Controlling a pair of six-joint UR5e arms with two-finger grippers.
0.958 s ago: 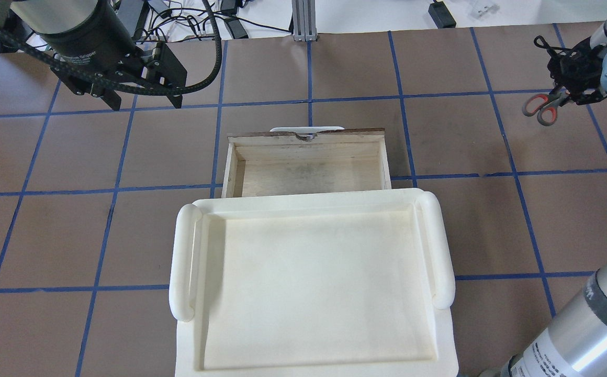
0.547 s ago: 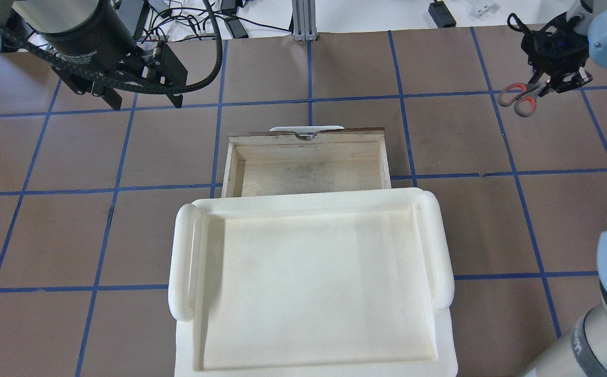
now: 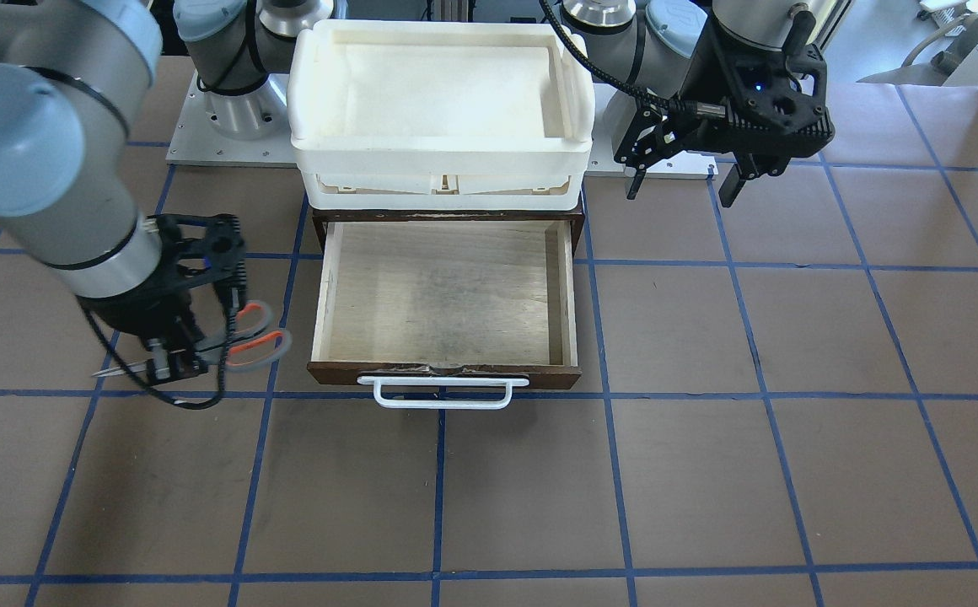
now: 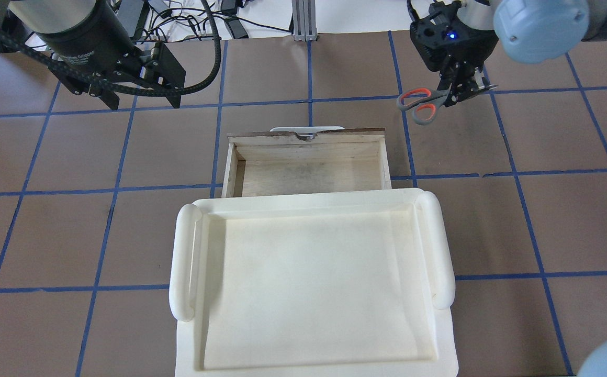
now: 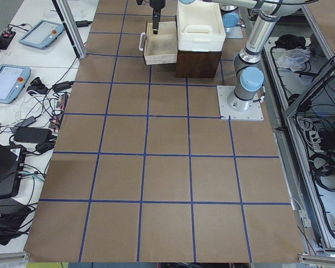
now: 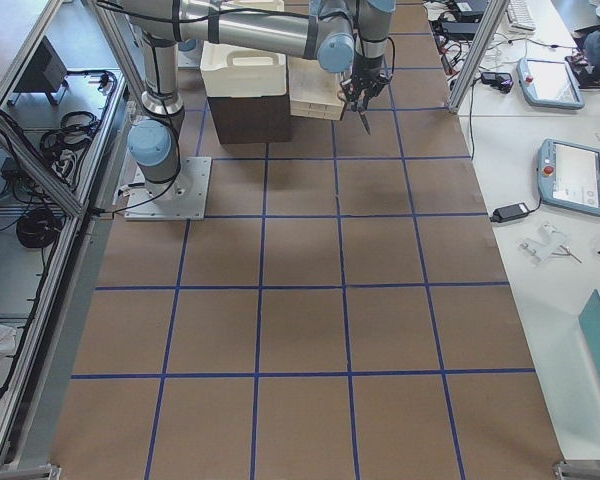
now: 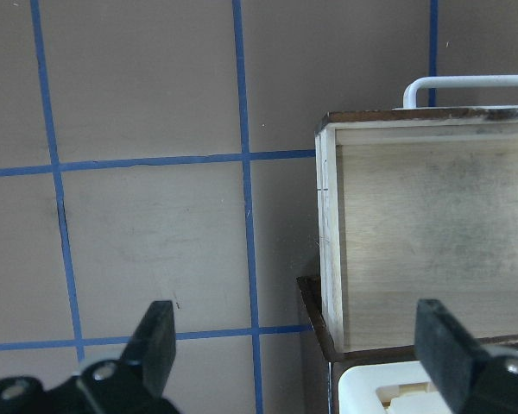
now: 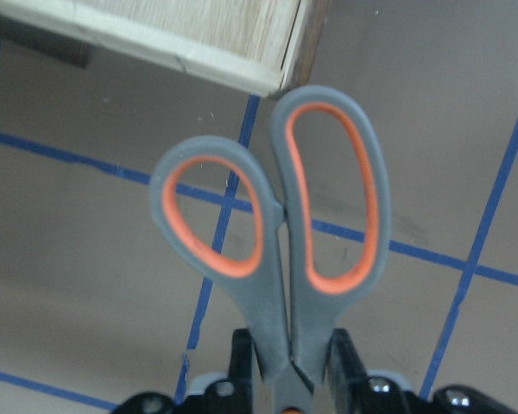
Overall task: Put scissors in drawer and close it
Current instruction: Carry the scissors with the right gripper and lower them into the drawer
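Observation:
The scissors (image 4: 418, 104), grey handles lined in orange-red, are held by their blades in my right gripper (image 4: 463, 94), above the table just beyond the drawer's front right corner. The handles point towards the drawer; they show close up in the right wrist view (image 8: 276, 216) and in the front view (image 3: 253, 337). The drawer (image 4: 308, 152) is pulled open and empty, its pale floor bare (image 3: 447, 287), with a white bar handle (image 3: 443, 392). My left gripper (image 4: 144, 97) is open and empty, raised over the table left of the drawer (image 7: 432, 224).
A large white plastic tray (image 4: 178, 262) sits on the dark cabinet above the drawer, covering the drawer's rear part. The table is brown with blue grid tape. Cables lie beyond the table's far edge (image 4: 188, 21).
My right gripper has carried the scissors leftward from the table's right side to near the drawer's front right corner. The left arm and the drawer have not moved.

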